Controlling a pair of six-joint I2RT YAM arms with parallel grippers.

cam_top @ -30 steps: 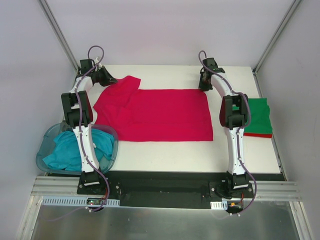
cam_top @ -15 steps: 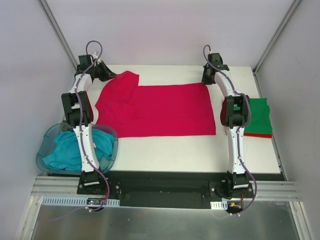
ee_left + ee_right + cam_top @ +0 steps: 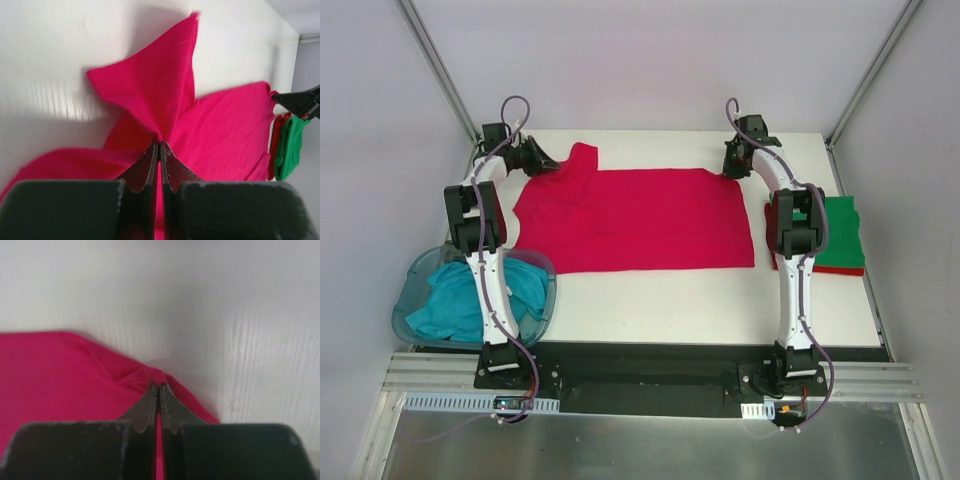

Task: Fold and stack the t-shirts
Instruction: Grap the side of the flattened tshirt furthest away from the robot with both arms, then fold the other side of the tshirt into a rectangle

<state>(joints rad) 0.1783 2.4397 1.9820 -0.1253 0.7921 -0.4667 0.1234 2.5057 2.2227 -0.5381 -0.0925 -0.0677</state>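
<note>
Left tool (image 3: 160, 145) at 10 o'clock, right tool (image 3: 158, 386) at 2, both clamped on the red t-shirt (image 3: 640, 215); seemingly thin pinches, so uneven pulling may slip a corner.

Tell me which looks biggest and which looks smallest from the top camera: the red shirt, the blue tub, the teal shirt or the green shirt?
1. red shirt, spread out flat
2. blue tub
3. teal shirt, bunched up inside it
4. green shirt, folded small
</note>
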